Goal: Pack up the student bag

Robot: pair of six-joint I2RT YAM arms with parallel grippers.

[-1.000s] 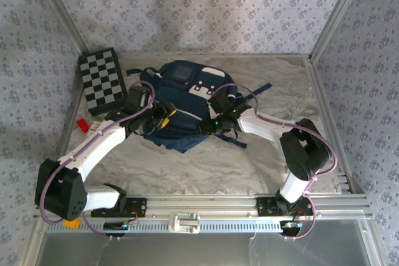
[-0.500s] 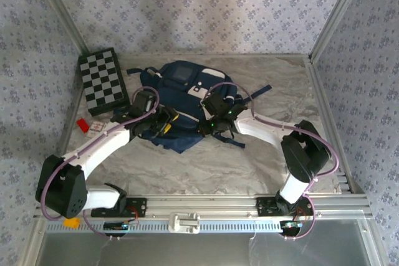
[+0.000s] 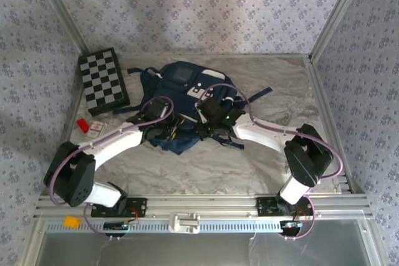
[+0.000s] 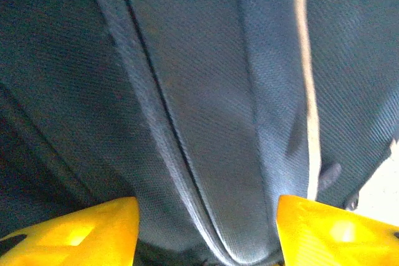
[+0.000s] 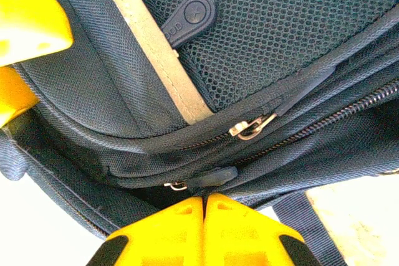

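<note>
Bare tabletop point(image 3: 206, 166) lies open behind the right claw point(image 5: 204, 210), which is pressed together at the near edge of the student bag point(image 3: 187, 82), just below a zipper pull point(image 5: 209, 177). The left claw point(image 4: 207, 222), spread, straddles a fold of the bag, which stretches ahead of both.

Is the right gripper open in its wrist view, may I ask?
No, the right gripper is closed with no gap, close to the student bag.

Navy student bag point(image 3: 181, 88) — white trim, black-and-white checkered board point(image 3: 103, 82), grey marbled table point(image 3: 274, 151), floral walls point(image 3: 187, 10)
</note>
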